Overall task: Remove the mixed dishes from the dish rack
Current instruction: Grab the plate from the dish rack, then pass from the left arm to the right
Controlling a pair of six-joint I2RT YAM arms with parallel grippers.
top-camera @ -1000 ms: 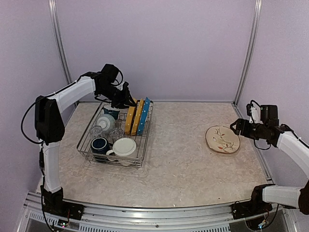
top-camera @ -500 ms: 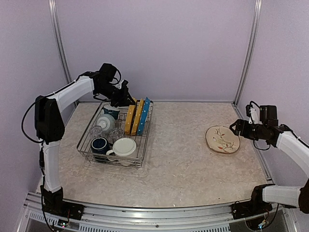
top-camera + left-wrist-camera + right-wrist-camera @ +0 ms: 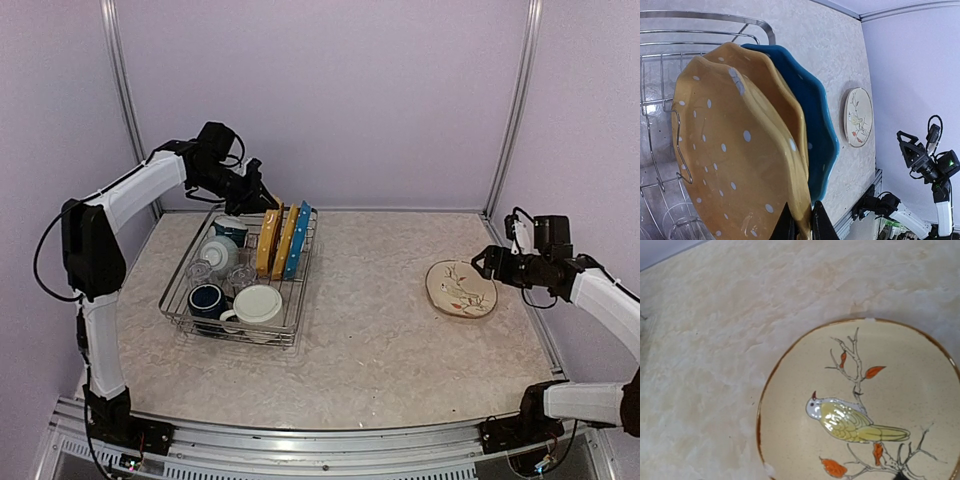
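Lilac walls close in a marbled table (image 3: 380,330). From above, the dish rack (image 3: 228,337) sits toward the far left corner, and my left claw (image 3: 262,203) meets the top of the upright plates (image 3: 283,240) in it. My right claw (image 3: 487,262) hangs spread wide and empty near the right edge, by a bird plate (image 3: 461,288). Only my left wrist shows the grip: jaws pinched tight on the front yellow-orange plate (image 3: 730,150), the blue plate (image 3: 812,120) behind. My right wrist shows the painted bird close up, flat on the table.
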